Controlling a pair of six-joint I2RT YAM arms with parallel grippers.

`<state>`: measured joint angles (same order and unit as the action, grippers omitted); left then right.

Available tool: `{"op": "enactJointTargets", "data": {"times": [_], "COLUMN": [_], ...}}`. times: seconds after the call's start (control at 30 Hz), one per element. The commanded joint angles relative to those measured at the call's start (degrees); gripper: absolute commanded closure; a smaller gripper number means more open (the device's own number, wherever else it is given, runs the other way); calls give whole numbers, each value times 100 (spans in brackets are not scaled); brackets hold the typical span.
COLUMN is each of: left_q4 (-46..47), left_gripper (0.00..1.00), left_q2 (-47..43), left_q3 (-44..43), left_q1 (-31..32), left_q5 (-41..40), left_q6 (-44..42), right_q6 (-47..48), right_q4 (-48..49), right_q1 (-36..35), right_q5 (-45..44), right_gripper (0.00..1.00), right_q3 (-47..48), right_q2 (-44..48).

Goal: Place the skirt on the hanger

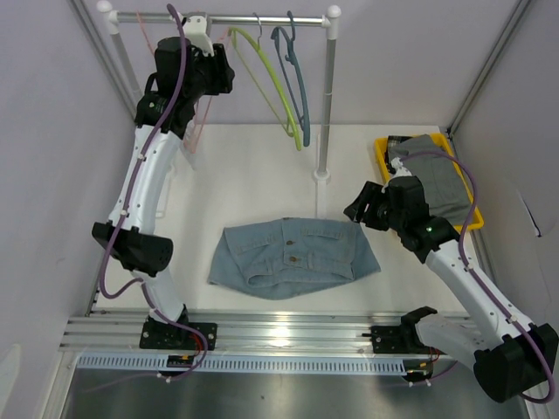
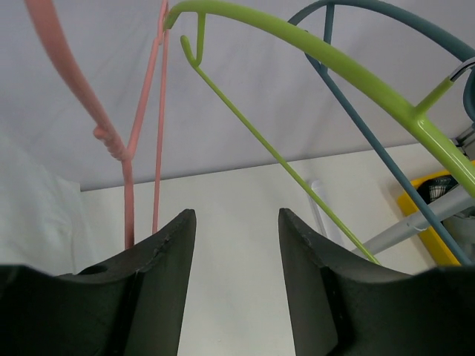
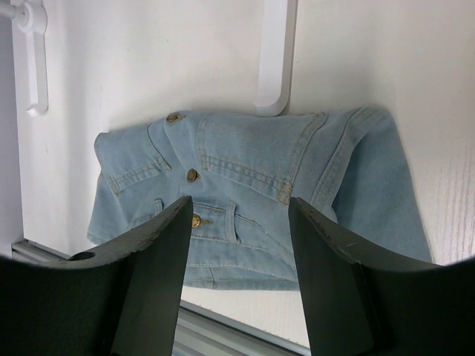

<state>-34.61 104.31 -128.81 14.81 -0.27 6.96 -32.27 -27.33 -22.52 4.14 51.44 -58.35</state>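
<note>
Reaching up, left arm [image 1: 144, 175] by pink hanger [image 2: 128, 194]; right arm [image 1: 463, 266] near skirt [image 1: 293, 253].

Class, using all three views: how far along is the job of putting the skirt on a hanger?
Done: nothing yet; the skirt lies flat on the table, ungripped. In hand: the left pincer, open, is up by the pink hanger on the rail; the right pincer, open, hovers over the skirt. Left: grip hanger and skirt, then fit the skirt onto the hanger.
</note>
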Motion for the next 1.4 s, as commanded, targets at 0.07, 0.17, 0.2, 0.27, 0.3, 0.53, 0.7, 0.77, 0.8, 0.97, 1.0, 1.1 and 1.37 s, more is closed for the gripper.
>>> {"op": "enactJointTargets", "data": {"times": [0.07, 0.17, 0.2, 0.27, 0.3, 0.53, 0.7, 0.77, 0.8, 0.97, 1.0, 1.1, 1.37], "left_q4": [332, 411, 498, 578, 639, 666, 465, 342, 263, 253, 297, 323, 481], "left_gripper": [46, 45, 44, 44, 44, 43, 44, 45, 46, 47, 47, 47, 56], "left_q2": [-542, -753, -833, -1095, -1167, -1589, -1564, -1370, -1283, -765, -694, -439, -569], "left_q3": [163, 295, 356, 576, 620, 866, 753, 551, 498, 322, 331, 287, 682], "left_q1": [-39, -39, -39, -39, -39, -39, -39, -39, -39, -39, -39, -39, -31], "left_q5": [281, 449, 484, 624, 642, 573, -199, -455, -491, -693, -676, -667, -966], "left_q6": [-133, -204, -221, -230, -239, -257, -309, -266, -239, -239, -239, -152, 16], "right_q6": [90, 63, 63, 54, 46, 11, 28, 37, 45, 81, 98, 116, 116], "right_q4": [219, 255, 255, 255, 255, 272, 246, 237, 228, 193, 184, 184, 228], "right_q1": [29, 20, 20, 29, 29, 20, 11, 11, 20, 11, 11, 20, 20], "right_q5": [104, 122, 122, 122, 122, 131, 131, 122, 113, 113, 113, 122, 122], "right_gripper": [40, 40, 40, 41, 40, 41, 41, 41, 41, 41, 41, 40, 40], "right_q3": [42, 33, 33, 24, 15, -38, -55, -46, -38, 24, 24, 33, -64], "right_q2": [95, 104, 96, 104, 113, 113, 139, 122, 122, 122, 131, 131, 148]}}
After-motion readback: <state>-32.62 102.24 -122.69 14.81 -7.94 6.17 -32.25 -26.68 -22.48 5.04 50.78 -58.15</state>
